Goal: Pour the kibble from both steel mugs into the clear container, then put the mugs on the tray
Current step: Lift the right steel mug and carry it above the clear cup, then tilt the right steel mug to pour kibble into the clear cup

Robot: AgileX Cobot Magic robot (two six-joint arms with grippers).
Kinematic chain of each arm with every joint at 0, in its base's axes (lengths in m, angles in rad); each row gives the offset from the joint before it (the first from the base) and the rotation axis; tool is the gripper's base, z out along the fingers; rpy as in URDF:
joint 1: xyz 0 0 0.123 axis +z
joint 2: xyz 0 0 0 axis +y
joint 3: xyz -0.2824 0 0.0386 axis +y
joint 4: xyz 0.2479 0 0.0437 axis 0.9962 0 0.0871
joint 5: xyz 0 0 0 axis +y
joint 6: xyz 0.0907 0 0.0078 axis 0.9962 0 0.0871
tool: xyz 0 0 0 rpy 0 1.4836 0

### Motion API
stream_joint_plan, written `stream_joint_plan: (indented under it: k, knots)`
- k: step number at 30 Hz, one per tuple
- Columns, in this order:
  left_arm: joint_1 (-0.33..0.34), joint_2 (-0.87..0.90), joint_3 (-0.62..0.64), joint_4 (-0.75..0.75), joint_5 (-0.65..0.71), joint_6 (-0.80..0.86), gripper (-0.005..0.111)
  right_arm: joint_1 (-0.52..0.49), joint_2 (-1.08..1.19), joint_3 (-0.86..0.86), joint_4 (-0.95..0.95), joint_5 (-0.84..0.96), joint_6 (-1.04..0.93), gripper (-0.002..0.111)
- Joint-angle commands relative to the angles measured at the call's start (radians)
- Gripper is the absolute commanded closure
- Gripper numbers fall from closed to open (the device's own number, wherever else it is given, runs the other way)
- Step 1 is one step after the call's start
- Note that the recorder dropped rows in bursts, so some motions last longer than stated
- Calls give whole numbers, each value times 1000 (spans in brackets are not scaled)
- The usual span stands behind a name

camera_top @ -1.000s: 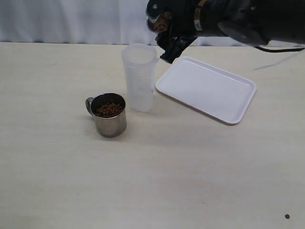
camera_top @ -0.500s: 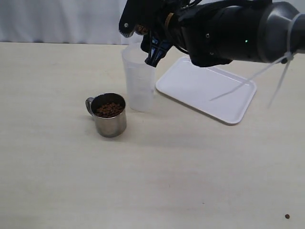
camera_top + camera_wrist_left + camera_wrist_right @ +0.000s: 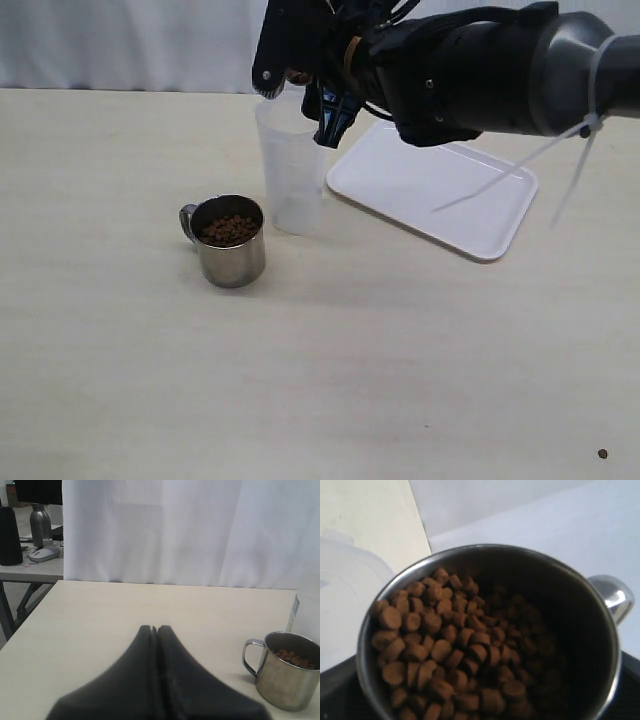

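R gripper [image 3: 298,88] clenched on held mug [image 3: 555,605], tilted w/ kibble [image 3: 445,645] inside, at clear container [image 3: 292,170] rim. L gripper [image 3: 155,630] pressed closed, empty. 2nd mug [image 3: 230,245] stands near-left of container.

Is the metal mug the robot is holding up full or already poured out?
Loaded, not emptied. The right wrist view looks into the mug, and brown kibble is piled inside it; none shows through the clear container.
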Motion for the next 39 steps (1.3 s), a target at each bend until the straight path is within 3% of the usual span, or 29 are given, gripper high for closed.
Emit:
stream_joint_plan:
  k: [1, 10, 39]
  knots:
    - [1, -3, 2, 1, -4, 0, 107, -3, 14, -8, -17, 26, -61, 103]
    - [1, -3, 2, 1, -4, 0, 107, -3, 17, -8, -17, 40, -207, 103]
    - [1, -3, 2, 1, -10, 0, 107, -5, 21, -57, -17, 16, -406, 103]
